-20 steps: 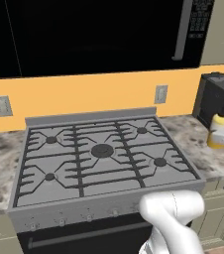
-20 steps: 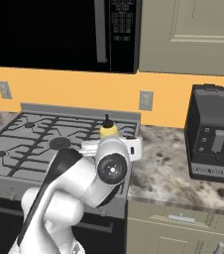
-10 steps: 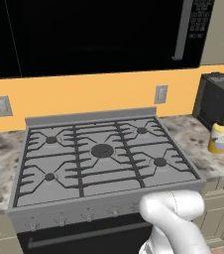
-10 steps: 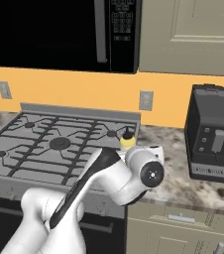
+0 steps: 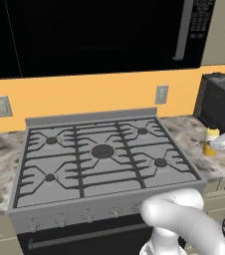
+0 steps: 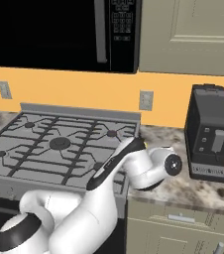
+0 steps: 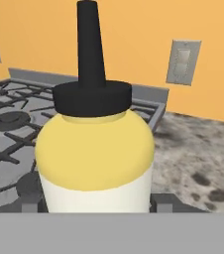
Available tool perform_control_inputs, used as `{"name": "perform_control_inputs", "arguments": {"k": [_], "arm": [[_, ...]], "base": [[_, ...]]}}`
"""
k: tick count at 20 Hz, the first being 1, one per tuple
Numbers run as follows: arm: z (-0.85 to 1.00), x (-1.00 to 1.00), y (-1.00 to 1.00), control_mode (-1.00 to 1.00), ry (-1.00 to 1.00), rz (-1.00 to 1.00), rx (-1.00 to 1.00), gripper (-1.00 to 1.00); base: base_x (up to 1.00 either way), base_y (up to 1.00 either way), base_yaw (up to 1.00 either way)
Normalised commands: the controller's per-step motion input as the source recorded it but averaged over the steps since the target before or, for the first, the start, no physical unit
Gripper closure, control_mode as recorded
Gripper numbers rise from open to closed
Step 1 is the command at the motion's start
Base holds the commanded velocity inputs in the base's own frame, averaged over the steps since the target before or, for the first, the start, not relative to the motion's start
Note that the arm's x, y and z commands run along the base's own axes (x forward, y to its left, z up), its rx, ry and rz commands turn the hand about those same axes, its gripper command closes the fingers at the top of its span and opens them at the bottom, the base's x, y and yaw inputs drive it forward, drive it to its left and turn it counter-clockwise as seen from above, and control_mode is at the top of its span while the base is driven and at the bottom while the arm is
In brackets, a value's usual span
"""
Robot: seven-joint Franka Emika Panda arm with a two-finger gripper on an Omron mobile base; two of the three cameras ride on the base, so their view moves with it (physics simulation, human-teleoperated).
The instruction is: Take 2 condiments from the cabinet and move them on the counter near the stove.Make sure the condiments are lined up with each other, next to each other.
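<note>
Your arm has swung right since a second ago, carrying the yellow bottle (image 5: 211, 141) off the stove's (image 5: 102, 160) right edge to stand upright over the counter (image 5: 193, 137) just beside it, with the gripper (image 5: 223, 143) clamping its jaws on the bottle's side near the dark appliance (image 5: 220, 101).

From behind and left of the arm we look forward and down over the stove (image 5: 102, 159) toward the orange wall. Our right base camera faces the same stove (image 6: 59, 149) from the other side, sharing the worktop (image 6: 183, 186) beside it. Our hand camera sits very near the yellow bottle (image 7: 95, 158).
</note>
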Motion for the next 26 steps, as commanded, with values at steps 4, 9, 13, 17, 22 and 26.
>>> {"name": "perform_control_inputs", "arguments": {"k": [4,9,13,17,22,26], "arm": [[-0.54,0.57,-0.36,-1.00,0.01,0.08,0.01,1.00],[-0.41,0.30,-0.17,-1.00,-0.05,0.05,0.08,1.00],[-0.30,0.26,-0.02,-1.00,0.00,0.07,0.02,1.00],[-0.21,0.31,0.00,-1.00,0.00,0.08,0.00,1.00],[-0.21,0.25,-0.04,-1.00,0.00,0.03,0.00,1.00],[-0.30,0.14,-0.02,-1.00,0.00,0.00,0.00,1.00]], "base": [[0.00,0.00,0.00],[0.00,0.00,0.00],[0.00,0.00,0.00],[0.00,0.00,0.00],[0.00,0.00,0.00],[0.00,0.00,0.00]]}}
